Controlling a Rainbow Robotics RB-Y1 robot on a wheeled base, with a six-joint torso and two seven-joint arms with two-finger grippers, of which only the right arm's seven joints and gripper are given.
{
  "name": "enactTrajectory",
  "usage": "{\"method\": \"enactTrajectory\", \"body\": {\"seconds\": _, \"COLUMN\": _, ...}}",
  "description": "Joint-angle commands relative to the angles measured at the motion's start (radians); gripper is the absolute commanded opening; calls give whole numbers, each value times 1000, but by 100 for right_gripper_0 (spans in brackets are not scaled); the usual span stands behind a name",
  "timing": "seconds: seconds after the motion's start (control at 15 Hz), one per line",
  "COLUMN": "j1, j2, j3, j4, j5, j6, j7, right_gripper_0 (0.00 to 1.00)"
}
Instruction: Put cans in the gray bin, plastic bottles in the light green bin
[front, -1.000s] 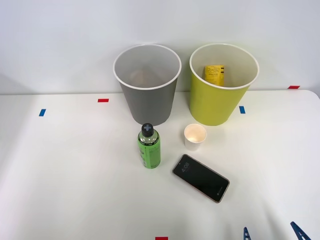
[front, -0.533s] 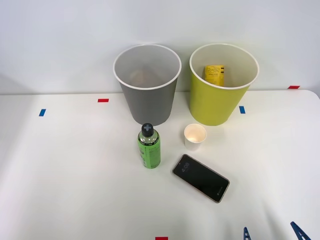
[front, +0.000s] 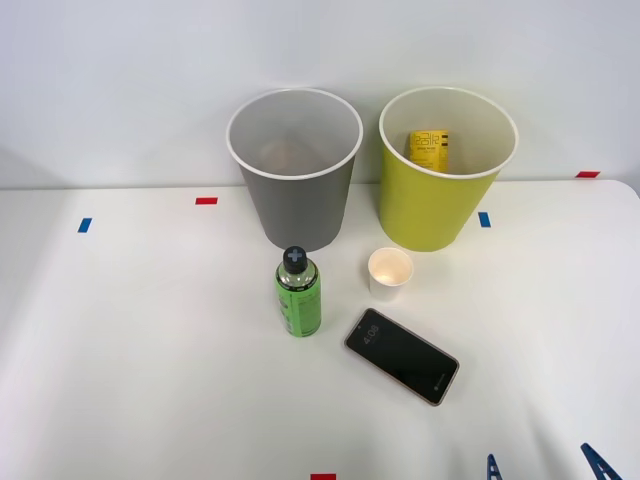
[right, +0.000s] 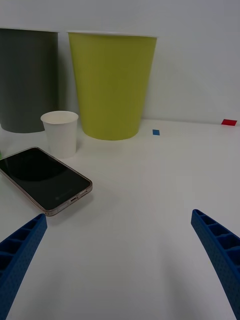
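Plastic bottle with the green label and black cap is standing upright near the middle of the counter, right in front of the gray bin. The light green bin sits up at about 1 o'clock from it and already has something yellow inside. A white paper cup is at 3 o'clock from the bottle, and a dark phone lies flat at about 4 o'clock. The right tool is spread wide with nothing in it, hovering low over the near right part of the counter, pointed toward the lime bin. So I'd say the step is just reaching for the bottle. To do it well, I'd swing across above the phone and cup so neither gets bumped, then come at the bottle around the label, below the cap, squarely so it doesn't tip. Once pinched, lift well above the white rim before heading to the lime bin, not the gray one right behind it.
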Motion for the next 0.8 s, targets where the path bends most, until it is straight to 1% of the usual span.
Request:
{"method": "enactTrajectory", "body": {"seconds": 0.07, "j1": 0, "j2": 0, "j3": 0, "j4": 0, "j5": 0, "j6": 0, "j7": 0, "right_gripper_0": 100}}
{"method": "enactTrajectory", "body": {"seconds": 0.8, "j1": 0, "j2": 0, "j3": 0, "j4": 0, "j5": 0, "j6": 0, "j7": 0, "right_gripper_0": 100}}
